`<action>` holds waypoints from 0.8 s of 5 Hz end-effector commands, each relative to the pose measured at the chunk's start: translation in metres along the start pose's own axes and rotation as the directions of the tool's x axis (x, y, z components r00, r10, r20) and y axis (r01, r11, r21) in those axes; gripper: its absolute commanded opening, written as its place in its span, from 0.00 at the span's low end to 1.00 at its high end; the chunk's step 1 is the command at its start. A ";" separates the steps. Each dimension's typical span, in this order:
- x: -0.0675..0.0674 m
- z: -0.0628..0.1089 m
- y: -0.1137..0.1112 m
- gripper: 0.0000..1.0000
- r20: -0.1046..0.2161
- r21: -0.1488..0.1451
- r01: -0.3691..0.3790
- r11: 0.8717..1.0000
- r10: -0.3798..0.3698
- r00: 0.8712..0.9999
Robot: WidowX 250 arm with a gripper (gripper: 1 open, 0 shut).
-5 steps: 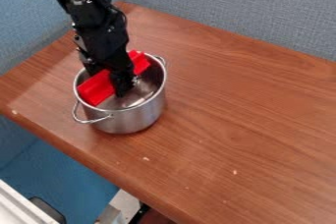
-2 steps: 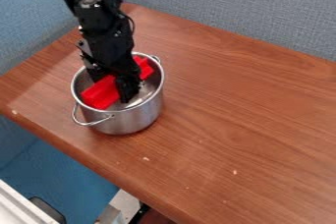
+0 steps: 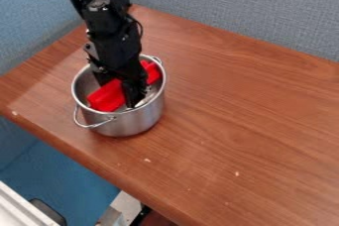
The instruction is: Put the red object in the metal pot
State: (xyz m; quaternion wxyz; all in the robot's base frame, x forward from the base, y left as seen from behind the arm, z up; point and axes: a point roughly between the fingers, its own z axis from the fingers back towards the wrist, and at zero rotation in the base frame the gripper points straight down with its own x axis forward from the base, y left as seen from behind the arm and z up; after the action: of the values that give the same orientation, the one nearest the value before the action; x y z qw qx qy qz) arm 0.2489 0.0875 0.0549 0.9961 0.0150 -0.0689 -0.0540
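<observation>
So I had one pot [image 3: 123, 121] near the table's [image 3: 239, 121] left edge, with one red block [image 3: 107, 95] inside it. My one gripper [image 3: 130, 93] reached down into the pot over the block; couldn't tell if my fingers were apart or clamped on it.

You are working in what looks like a robot lab. You see one black robot arm [image 3: 109, 17] over a plain wooden table [image 3: 245, 121]. Grey-blue fabric panels [image 3: 239, 12] stand behind the far edge, like office partitions. At near left, you have a white frame-like thing [image 3: 20, 210] beside the table.
</observation>
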 end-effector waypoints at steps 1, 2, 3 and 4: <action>0.016 0.002 0.004 0.00 0.020 0.004 0.023 1.000 -0.023 1.000; 0.023 0.015 0.002 0.00 0.007 -0.005 0.000 1.000 0.000 1.000; 0.033 0.031 0.001 0.00 0.012 -0.005 -0.022 1.000 0.022 1.000; 0.038 0.033 0.001 0.00 0.017 -0.005 -0.035 0.999 0.035 0.999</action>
State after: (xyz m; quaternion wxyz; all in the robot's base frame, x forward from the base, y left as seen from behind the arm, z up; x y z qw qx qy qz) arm 0.2732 0.0830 0.0775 0.9982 0.0009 -0.0504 -0.0329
